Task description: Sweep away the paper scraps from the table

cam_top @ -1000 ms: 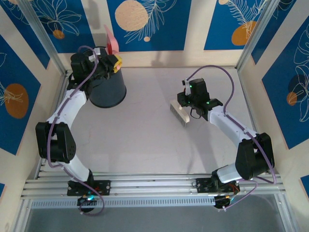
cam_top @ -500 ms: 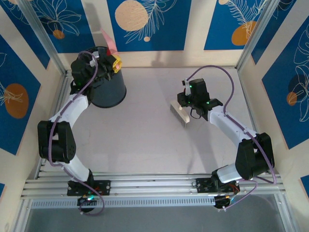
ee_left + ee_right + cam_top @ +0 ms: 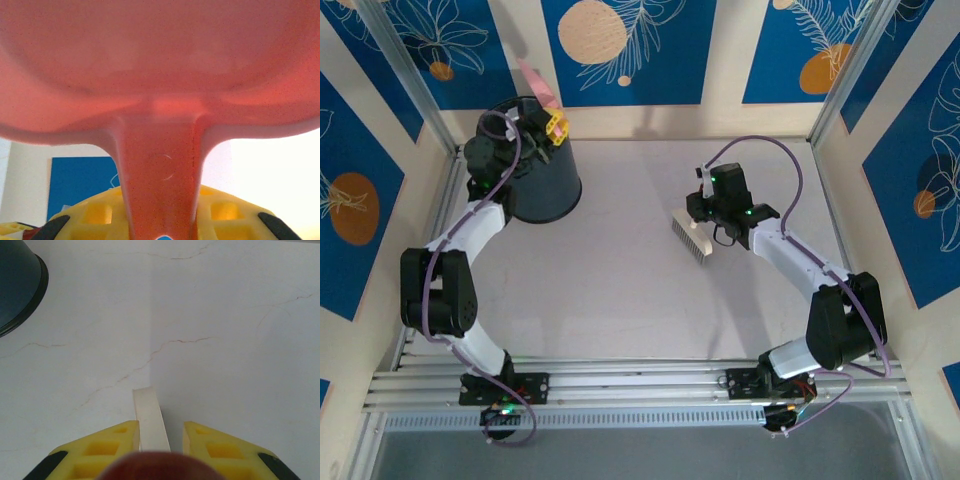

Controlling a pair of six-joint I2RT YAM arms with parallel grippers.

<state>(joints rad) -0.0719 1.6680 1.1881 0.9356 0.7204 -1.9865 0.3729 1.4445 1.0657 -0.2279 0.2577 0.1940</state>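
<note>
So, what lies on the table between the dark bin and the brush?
Nothing. In the top view the stretch of white table between the bin and the brush is bare.

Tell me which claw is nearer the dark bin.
Left. The left claw, gripping the pink dustpan, is right at the dark bin, over its rim. The right claw, gripping the brush, is well off to the bin's right.

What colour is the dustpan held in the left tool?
Pink. The dustpan shows best in the left wrist view, close up.
</note>
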